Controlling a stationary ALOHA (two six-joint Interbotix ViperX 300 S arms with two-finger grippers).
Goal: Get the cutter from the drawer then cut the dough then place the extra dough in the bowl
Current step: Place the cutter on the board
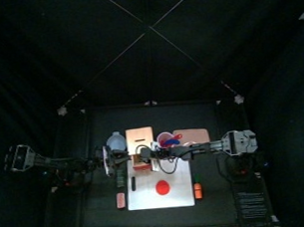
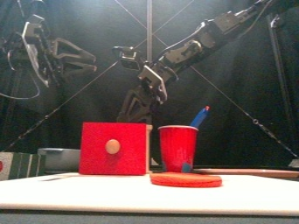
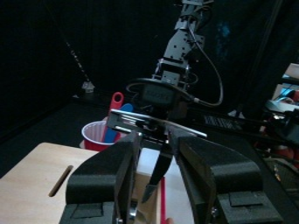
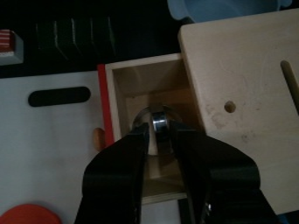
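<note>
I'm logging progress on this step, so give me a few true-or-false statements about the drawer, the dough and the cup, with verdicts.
The drawer of the wooden box is pulled open. True.
The right gripper is over the open drawer. True.
The dough disc sits inside the drawer. False: it lies on the white cutting board.
The red cup is empty. False: a blue toy knife stands in it.

- Top view: high overhead, looking down on the whole table (image 1: 202,113).
- Front view: table height, level, close to the wooden box (image 2: 114,149) and red cup (image 2: 177,147).
- Left wrist view: roughly level, shares that cup.
- Right wrist view: close, straight down into the drawer (image 4: 146,92).
</note>
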